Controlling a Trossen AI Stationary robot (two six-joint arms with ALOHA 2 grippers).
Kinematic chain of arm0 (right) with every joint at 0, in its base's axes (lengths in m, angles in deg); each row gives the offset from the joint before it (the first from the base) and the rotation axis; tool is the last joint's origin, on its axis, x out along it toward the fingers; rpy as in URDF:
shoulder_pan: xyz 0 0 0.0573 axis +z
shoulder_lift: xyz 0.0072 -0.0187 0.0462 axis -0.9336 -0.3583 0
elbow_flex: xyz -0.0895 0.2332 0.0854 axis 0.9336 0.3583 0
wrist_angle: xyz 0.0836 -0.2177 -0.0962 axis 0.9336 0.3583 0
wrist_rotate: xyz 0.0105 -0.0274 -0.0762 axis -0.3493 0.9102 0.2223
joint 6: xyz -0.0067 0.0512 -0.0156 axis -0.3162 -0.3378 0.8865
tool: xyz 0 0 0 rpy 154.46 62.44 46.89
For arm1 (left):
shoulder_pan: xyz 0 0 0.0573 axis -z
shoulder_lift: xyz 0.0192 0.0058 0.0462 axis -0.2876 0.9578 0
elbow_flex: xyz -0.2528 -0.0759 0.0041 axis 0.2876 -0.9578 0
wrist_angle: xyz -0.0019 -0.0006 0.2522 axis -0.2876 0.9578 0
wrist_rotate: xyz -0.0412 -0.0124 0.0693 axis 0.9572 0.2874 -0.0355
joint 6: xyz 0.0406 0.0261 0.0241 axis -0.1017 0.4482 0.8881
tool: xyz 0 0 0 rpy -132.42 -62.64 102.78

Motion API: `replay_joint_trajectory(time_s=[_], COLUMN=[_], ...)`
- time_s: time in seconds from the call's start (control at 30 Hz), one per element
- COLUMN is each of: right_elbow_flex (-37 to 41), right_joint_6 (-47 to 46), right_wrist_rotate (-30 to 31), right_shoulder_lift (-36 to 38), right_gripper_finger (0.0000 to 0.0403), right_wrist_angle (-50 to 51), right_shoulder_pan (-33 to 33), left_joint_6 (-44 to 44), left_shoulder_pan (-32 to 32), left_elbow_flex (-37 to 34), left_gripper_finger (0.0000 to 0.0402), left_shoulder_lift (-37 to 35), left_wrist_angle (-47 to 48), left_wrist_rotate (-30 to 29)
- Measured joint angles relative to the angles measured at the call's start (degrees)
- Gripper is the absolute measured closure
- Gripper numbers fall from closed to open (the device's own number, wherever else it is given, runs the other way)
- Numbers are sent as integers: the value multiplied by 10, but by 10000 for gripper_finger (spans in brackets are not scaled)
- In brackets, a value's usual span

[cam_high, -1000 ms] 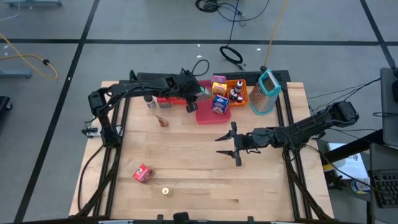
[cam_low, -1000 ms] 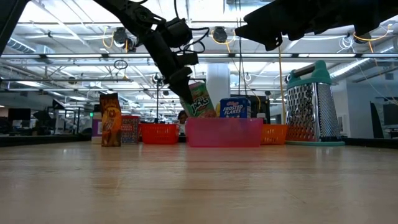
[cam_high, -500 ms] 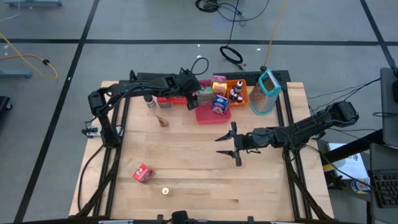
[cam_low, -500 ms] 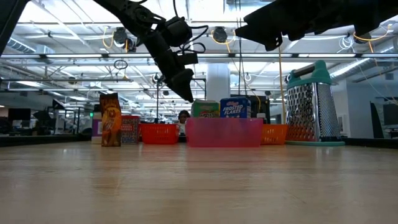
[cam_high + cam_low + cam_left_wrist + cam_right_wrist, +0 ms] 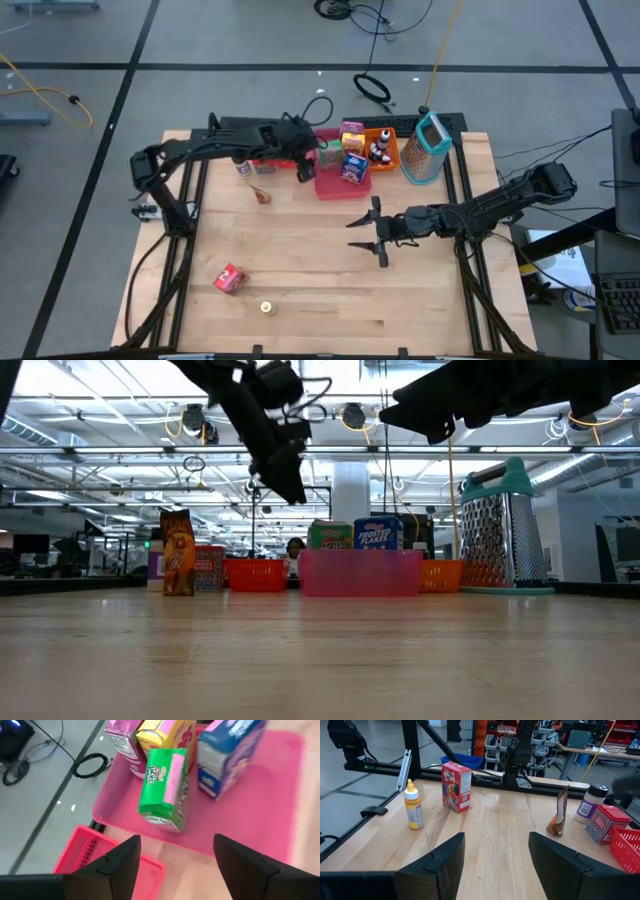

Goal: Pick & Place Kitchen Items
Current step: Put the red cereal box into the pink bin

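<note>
Left hand (image 5: 172, 865) released, above green box (image 5: 165, 790) standing in pink tray (image 5: 260, 815); right hand (image 5: 378, 238) released mid-desk. Risk: left fingers clip the box while lifting, toppling it.

A pink tray (image 5: 330, 184) sits upper centre of the high view; a red basket (image 5: 268, 160) lies to its left, an orange one (image 5: 390, 150) to its right; a metal grater (image 5: 428, 148) stands farther right; cables (image 5: 372, 88) lie on the floor above.

A robotics lab — open hall, ceiling trusses (image 5: 120, 455), floor cables (image 5: 372, 88), equipment benches (image 5: 590, 750).
</note>
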Motion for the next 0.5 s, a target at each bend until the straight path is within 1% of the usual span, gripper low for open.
replay_joint_trajectory(time_s=[0.17,0.3,0.5], right_elbow_flex=[0,0,0], right_joint_6=[-9,-9,-9], right_wrist_rotate=[0,0,0], right_shoulder_lift=[0,0,0], right_gripper_finger=[190,190,190], right_wrist_angle=[4,4,4], right_shoulder_pan=[0,0,0], left_joint_6=[-74,-133,-252], left_shoulder_pan=[40,81,157], left_elbow_flex=[0,0,0], left_gripper_finger=[149,149,149], left_shoulder_lift=[-65,-111,-157], left_wrist_angle=[86,174,279], left_wrist_rotate=[11,16,17])
